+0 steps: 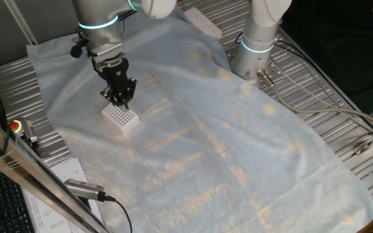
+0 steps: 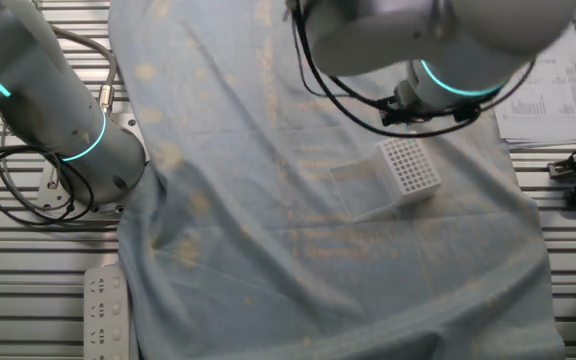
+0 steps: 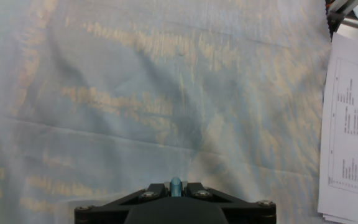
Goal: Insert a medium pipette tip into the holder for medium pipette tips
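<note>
We see the gripper just above the holder, fingers pinched on the teal tip; if the tip sits tilted, it may miss a hole, jam, or nudge the holder.

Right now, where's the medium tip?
In the hand view the medium pipette tip sits pinched between the gripper's fingers at the bottom centre. In one fixed view, that gripper hangs just above the white holder.
</note>
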{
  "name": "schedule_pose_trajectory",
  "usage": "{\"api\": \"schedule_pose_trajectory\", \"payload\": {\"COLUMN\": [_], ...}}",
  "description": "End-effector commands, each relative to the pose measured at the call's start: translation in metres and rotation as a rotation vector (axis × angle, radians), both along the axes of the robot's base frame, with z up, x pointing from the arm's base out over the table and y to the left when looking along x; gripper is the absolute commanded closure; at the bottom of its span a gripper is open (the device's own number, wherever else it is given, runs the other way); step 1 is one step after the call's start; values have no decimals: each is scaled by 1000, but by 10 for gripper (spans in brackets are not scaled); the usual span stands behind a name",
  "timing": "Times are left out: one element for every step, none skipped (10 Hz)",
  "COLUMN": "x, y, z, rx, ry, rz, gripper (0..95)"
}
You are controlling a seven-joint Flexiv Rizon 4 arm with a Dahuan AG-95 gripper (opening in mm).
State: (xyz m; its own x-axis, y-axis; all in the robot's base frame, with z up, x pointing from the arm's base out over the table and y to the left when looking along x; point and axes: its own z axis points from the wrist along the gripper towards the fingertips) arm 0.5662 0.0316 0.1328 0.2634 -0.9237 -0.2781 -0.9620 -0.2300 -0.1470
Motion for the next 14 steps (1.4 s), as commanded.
{"api": "schedule_pose_trajectory", "payload": {"x": [-1,-1,-1,0,0,0,0,0,0,0,0,0,0,0], "y": [0,-1,-1,0,0,1,2,2,2,2,2,2,2,2], "z": [-9,-15,-16,-16,-17,-17,-18,-18,-18,-18,-19,-19,-19,-19], "rx": [29,50,50,58,61,66,71,77,103,109,117,121,125,136], "ry": [-2,1,1,2,2,6,7,13,30,33,36,38,45,53], "rz": [1,11,12,13,12,3,1,3,-5,-7,-8,-8,-6,1], "gripper": [950,950,950,950,950,950,950,950,950,950,950,950,950,950]}}
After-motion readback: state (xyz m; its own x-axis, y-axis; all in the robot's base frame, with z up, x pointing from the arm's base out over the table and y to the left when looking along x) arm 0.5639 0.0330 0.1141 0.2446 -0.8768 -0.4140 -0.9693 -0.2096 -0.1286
